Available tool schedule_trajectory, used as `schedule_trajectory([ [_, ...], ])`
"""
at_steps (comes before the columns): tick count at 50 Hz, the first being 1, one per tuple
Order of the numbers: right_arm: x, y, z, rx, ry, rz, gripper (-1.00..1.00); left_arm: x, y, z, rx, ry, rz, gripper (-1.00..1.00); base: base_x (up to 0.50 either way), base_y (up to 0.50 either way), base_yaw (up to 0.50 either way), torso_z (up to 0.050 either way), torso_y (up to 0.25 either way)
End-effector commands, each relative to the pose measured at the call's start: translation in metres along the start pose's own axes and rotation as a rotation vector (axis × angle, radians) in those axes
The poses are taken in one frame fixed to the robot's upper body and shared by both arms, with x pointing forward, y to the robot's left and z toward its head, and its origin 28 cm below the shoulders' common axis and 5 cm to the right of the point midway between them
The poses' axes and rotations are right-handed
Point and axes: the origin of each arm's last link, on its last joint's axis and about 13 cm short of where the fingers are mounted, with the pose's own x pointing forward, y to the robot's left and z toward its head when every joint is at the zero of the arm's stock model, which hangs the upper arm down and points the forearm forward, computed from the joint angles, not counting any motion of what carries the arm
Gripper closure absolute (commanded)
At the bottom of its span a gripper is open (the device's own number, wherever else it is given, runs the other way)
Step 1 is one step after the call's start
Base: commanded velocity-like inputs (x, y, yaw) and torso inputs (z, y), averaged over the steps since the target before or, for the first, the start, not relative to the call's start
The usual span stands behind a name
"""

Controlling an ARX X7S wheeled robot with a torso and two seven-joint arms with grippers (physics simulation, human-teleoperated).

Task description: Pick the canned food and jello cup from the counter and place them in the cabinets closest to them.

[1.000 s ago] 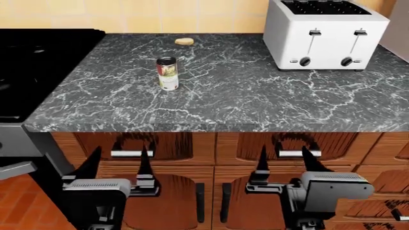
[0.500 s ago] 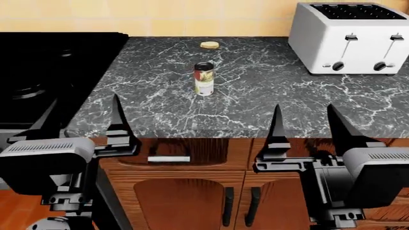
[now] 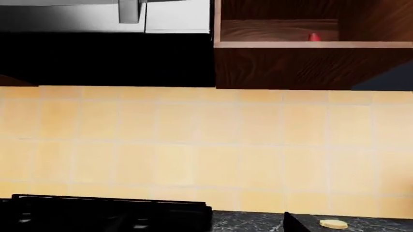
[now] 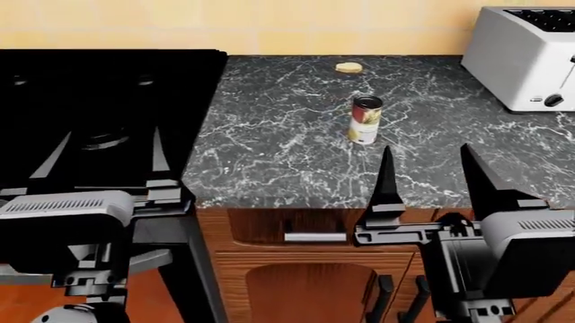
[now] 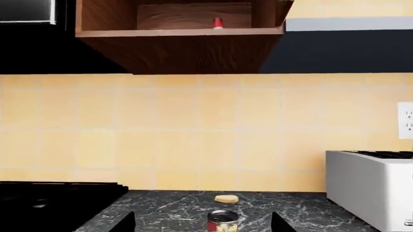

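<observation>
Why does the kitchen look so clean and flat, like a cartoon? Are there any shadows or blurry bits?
They are simulator renders. In the head view everything is sharp and evenly lit; the canned food casts almost no shadow on the counter. In the right wrist view the underside of the cabinet is dark. In the left wrist view the stove is plain black, no glare.

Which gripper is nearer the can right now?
Right. The right gripper is open at the counter's front edge, roughly in line with the can. The left gripper, also open, sits over the stove, well off to the side.
</observation>
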Motion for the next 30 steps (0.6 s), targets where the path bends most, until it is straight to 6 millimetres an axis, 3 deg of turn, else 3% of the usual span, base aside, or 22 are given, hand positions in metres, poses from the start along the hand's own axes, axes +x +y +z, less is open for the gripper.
schedule_trajectory([
  [1,-0.0015,0.0014,0.0016,-0.061,-0.028,-0.003,-1.00,-0.0005,-0.0009,-0.0002,0.018,-0.004,-0.010,-1.00,0.43,0.35,0.00,0.000,0.000],
  [15,-0.0048,0.0017,0.0056,-0.057,-0.092,0.026,-1.00,-0.0018,-0.0015,0.0002,0.026,-0.010,-0.019,-1.00,0.49,0.06,0.00,0.000,0.000],
  [30,-0.0051,0.0017,0.0057,-0.043,-0.095,0.014,-1.00,-0.0025,-0.0024,-0.0008,0.026,-0.004,-0.027,-1.00,0.50,-0.09,0.00,0.000,0.000],
])
